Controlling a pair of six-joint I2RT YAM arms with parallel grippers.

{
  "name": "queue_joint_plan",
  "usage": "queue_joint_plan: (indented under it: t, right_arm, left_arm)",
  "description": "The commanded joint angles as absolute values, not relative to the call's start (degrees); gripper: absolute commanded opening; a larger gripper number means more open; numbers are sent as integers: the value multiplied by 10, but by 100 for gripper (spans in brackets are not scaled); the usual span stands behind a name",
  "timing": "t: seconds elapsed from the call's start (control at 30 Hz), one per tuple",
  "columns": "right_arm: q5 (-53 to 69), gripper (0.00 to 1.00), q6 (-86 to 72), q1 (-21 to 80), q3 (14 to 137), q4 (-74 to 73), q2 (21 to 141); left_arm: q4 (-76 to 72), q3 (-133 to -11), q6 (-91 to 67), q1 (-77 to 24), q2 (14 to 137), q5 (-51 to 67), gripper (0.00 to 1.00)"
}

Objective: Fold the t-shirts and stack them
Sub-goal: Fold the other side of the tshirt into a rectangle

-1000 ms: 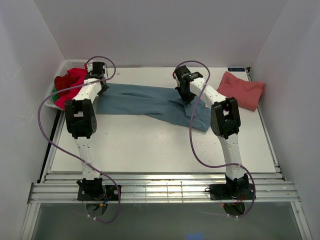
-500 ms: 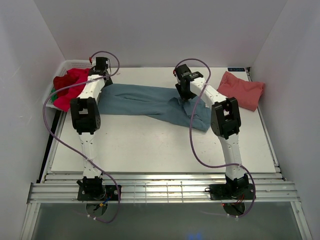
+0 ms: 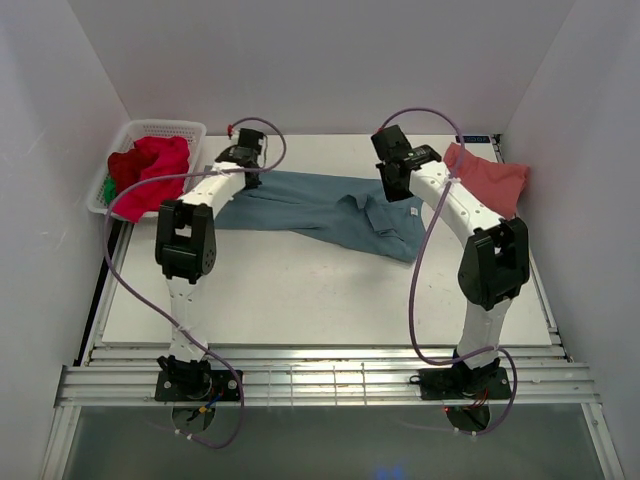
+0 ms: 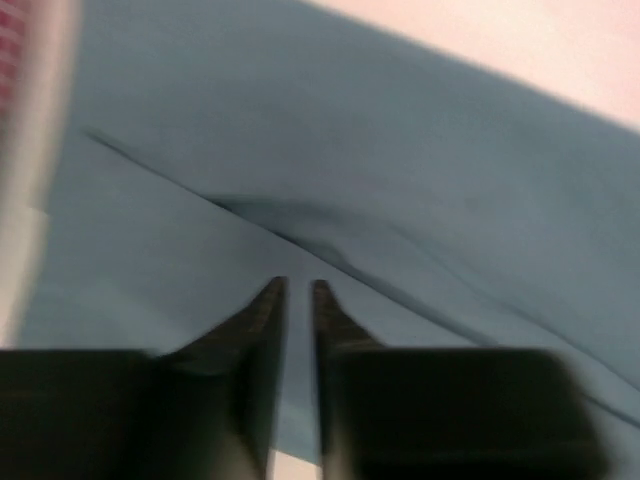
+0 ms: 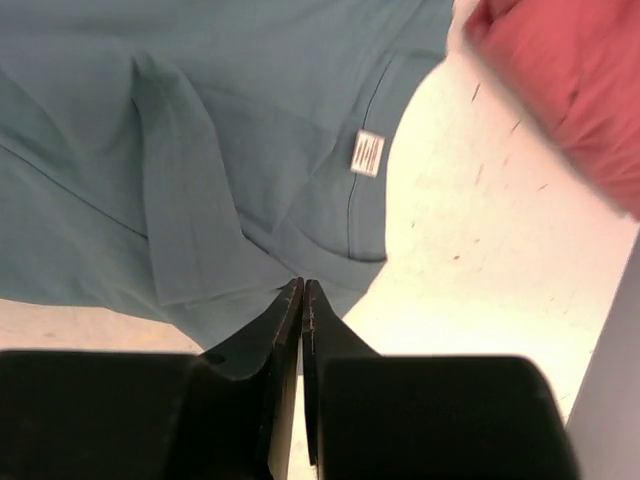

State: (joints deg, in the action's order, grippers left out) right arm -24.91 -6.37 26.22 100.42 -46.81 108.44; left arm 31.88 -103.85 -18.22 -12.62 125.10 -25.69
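Observation:
The large teal-blue t-shirt (image 3: pixel 300 205) lies spread across the back of the table, its right part rumpled, with a white neck label (image 5: pixel 368 153) showing. My left gripper (image 3: pixel 243 178) hovers over the shirt's left end; in the left wrist view its fingers (image 4: pixel 297 290) stand a narrow gap apart above the teal cloth (image 4: pixel 400 150), nothing between them. My right gripper (image 3: pixel 398 190) is above the shirt's right end, its jaws (image 5: pixel 302 283) shut and empty over the shirt's edge (image 5: pixel 200 120). A salmon-pink t-shirt (image 3: pixel 490 180) lies folded at the back right.
A white lattice basket (image 3: pixel 190 128) at the back left holds a bright red t-shirt (image 3: pixel 150 170) and some green cloth (image 3: pixel 107 188). White walls close in the table on three sides. The pink shirt (image 5: pixel 570 90) lies close to the right gripper.
Both arms have swung right: the left gripper from beside the basket onto the shirt's left end, the right gripper toward the pink shirt. The teal shirt's right part now lies flatter.

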Motion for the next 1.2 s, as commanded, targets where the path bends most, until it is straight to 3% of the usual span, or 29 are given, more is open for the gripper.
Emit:
queue_joint_plan:
  t: [0.0, 0.07, 0.7, 1.17]
  right_arm:
    - [-257, 8, -127, 260, 943, -507, 1099]
    - [-249, 8, -144, 260, 914, -508, 1103]
    - [-201, 8, -173, 249, 831, -477, 1194]
    - [-183, 8, -148, 159, 853, -461, 1251]
  left_arm:
    - [316, -977, -185, -172, 1217, -249, 19]
    - [317, -954, -192, -176, 1216, -249, 0]
    - [320, -833, -204, -176, 1223, -222, 0]
    - [318, -737, -213, -182, 1174, -200, 0]
